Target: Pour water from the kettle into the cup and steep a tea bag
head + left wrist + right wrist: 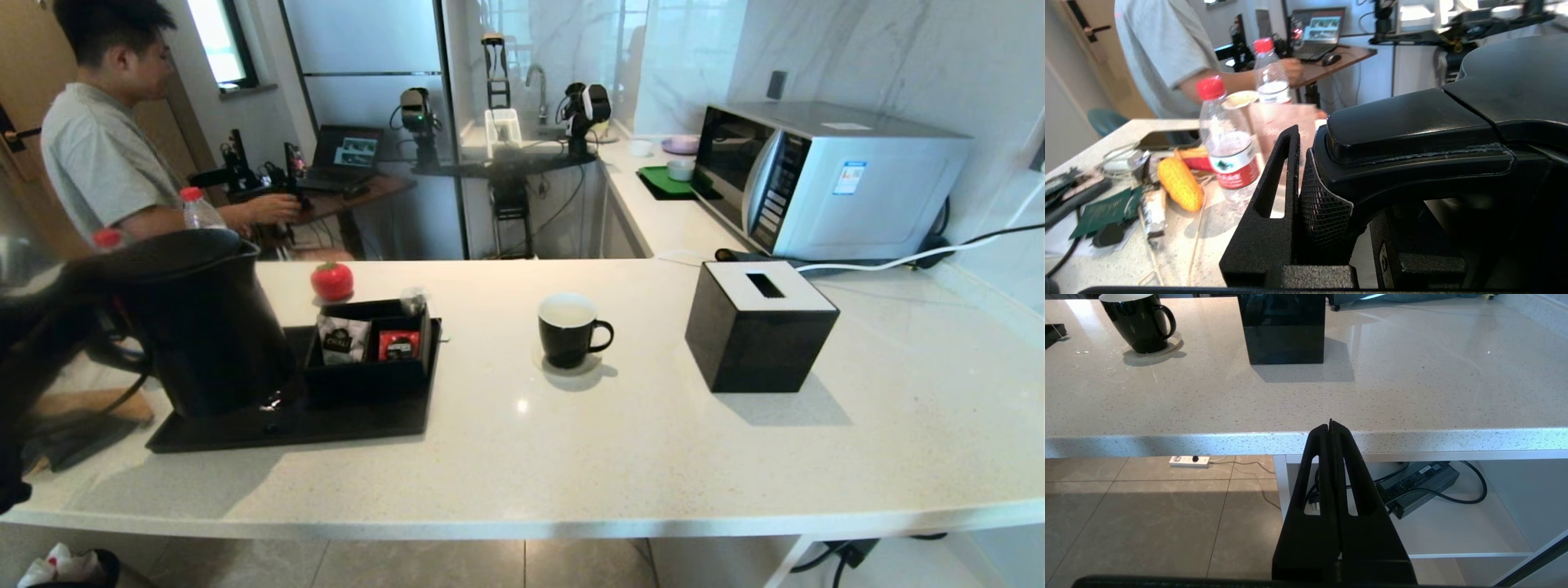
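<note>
The big matte black kettle (pixel 204 327) is lifted off the black tray (pixel 367 420) at the counter's left. My left gripper (pixel 1331 171) is shut on the kettle (pixel 1453 122) at its loop handle, with one meshed pad (pixel 1318 208) pressed against the handle's side. The black cup (pixel 569 331) with a white inside sits on a round coaster mid-counter, handle to the right, and shows as the cup (pixel 1141 322) in the right wrist view. No tea bag on a string shows. My right gripper (pixel 1330 424) hangs shut and empty below the counter's front edge.
A black box (pixel 371 359) on the tray holds a white packet (pixel 343 340) and a red packet (pixel 398 345). A red tomato-shaped thing (pixel 332 280) lies behind it. A black tissue box (pixel 759 327) and microwave (pixel 824 175) stand right. Water bottles (pixel 1229 139) crowd the left.
</note>
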### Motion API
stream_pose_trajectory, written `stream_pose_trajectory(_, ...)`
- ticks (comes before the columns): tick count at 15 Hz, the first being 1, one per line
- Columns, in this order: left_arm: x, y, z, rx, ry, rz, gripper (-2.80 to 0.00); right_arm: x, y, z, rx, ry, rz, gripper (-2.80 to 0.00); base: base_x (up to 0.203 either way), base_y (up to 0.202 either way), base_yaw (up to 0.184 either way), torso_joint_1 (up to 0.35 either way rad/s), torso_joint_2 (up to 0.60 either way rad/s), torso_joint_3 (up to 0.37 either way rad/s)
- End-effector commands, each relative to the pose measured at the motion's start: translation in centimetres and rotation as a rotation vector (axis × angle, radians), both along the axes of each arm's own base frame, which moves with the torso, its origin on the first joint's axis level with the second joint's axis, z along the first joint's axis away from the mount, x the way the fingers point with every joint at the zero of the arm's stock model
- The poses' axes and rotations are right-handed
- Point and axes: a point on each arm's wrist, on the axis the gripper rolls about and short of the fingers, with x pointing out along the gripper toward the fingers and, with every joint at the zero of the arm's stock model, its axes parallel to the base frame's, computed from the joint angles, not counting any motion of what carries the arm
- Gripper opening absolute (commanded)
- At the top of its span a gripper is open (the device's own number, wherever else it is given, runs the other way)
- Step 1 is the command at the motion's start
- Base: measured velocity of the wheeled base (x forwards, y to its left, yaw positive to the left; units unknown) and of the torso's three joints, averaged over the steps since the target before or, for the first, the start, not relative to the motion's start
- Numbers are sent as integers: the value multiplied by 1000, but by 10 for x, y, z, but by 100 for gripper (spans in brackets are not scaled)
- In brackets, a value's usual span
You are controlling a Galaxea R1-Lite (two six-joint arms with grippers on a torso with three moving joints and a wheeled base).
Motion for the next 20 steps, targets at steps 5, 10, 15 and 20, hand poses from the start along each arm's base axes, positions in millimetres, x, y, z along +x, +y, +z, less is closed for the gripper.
stream_pose_trajectory(5, -21, -41, 23, 39, -75, -104, -280, 0, 0, 0, 0, 1, 0, -280, 0, 0, 0, 0, 0, 0)
stream_pose_trajectory(10, -41, -67, 29, 36, -64, -188, -280, 0, 0, 0, 0, 1, 0, -280, 0, 0, 0, 0, 0, 0)
stream_pose_trajectory(15, -51, -91, 31, 4, -43, -253, -280, 0, 0, 0, 0, 1, 0, -280, 0, 0, 0, 0, 0, 0)
stream_pose_trajectory(20, -56, -122, 44, -34, 40, -282, -280, 0, 0, 0, 0, 1, 0, -280, 0, 0, 0, 0, 0, 0)
